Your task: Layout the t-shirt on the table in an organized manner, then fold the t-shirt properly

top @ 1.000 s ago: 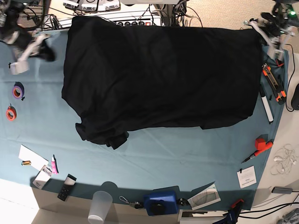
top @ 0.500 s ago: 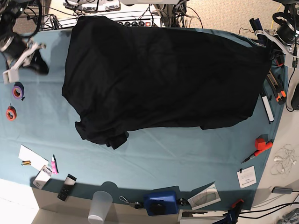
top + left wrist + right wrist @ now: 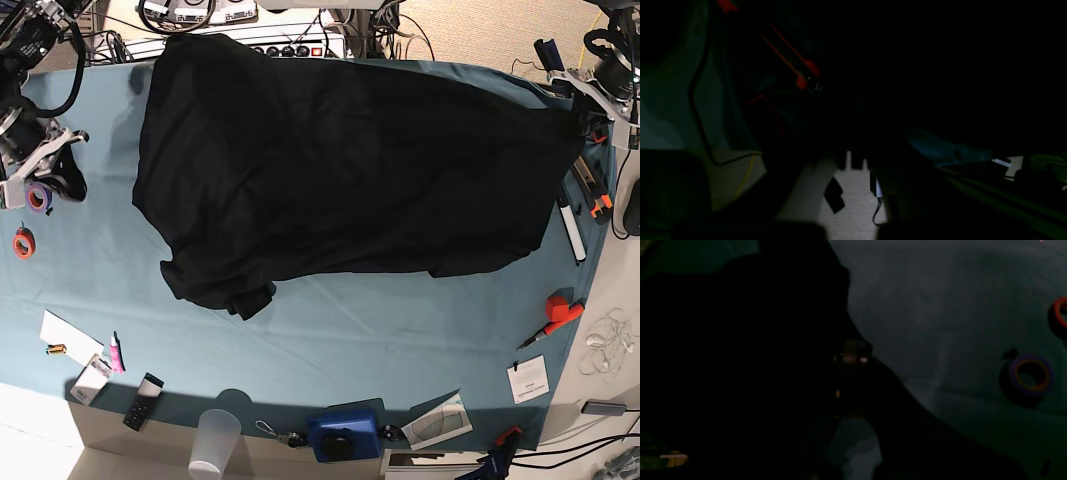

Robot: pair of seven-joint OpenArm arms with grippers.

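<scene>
The black t-shirt (image 3: 340,170) lies spread, print side hidden, over the far half of the teal table (image 3: 400,330). One sleeve is bunched at its front left (image 3: 235,290). My left gripper (image 3: 578,112) is at the shirt's far right corner and looks shut on the cloth there; its wrist view is almost black. My right gripper (image 3: 45,165) hovers over the table's left edge, apart from the shirt, its white fingers (image 3: 25,175) shut and empty. The right wrist view shows teal cloth (image 3: 940,306) and a dark mass on the left.
A purple tape roll (image 3: 38,197) (image 3: 1028,375) and an orange one (image 3: 23,242) (image 3: 1061,311) lie by the right gripper. An orange cutter (image 3: 590,180), a marker (image 3: 570,225) and a red tool (image 3: 560,308) line the right edge. A cup (image 3: 215,440) and a blue box (image 3: 343,435) stand at the front.
My right gripper has moved down the table's left edge, away from the shirt. The left gripper has drawn the shirt's far right corner outward to the right.
</scene>
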